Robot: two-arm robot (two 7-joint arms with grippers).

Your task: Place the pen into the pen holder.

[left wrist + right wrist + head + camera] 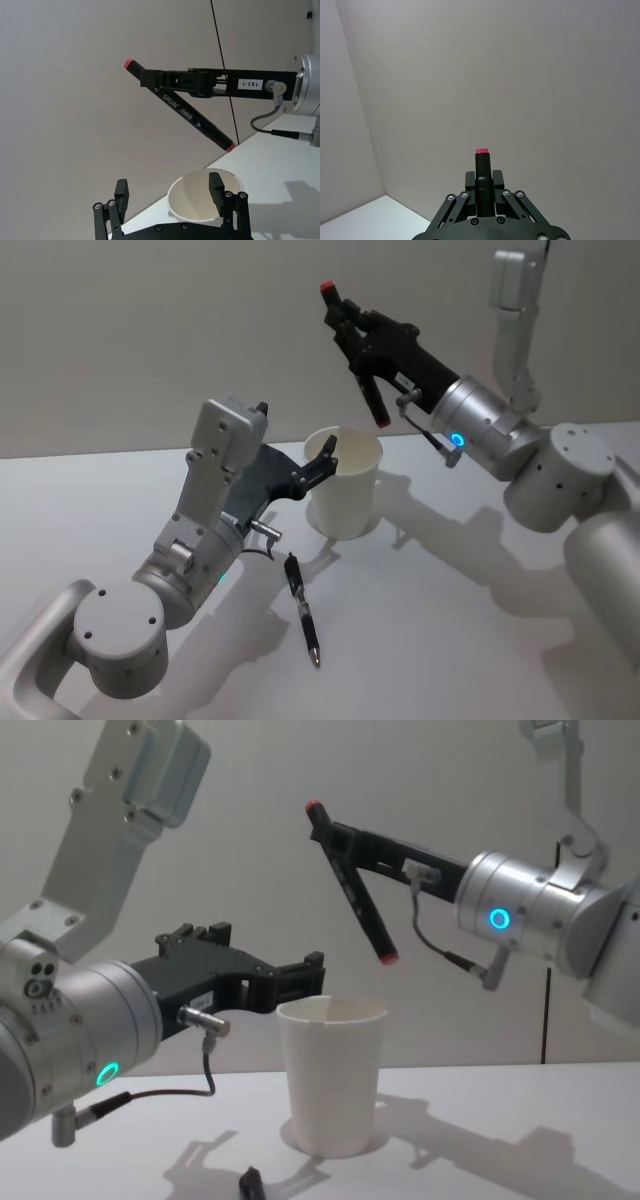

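A black pen (357, 358) with red ends hangs tilted in the air, its lower tip just above the mouth of the white paper-cup pen holder (345, 490). My right gripper (347, 328) is shut on the pen's upper part (180, 107); the pen's red top (481, 151) pokes out between the fingers, and from the chest it (352, 890) slants down toward the cup (332, 1070). My left gripper (320, 462) is open at the cup's left rim (200, 200); I cannot tell if it touches.
A second black pen (302, 610) with a silver tip lies on the white table in front of the cup, close to my left forearm. A plain wall stands behind. Open table (450, 620) lies to the right and front.
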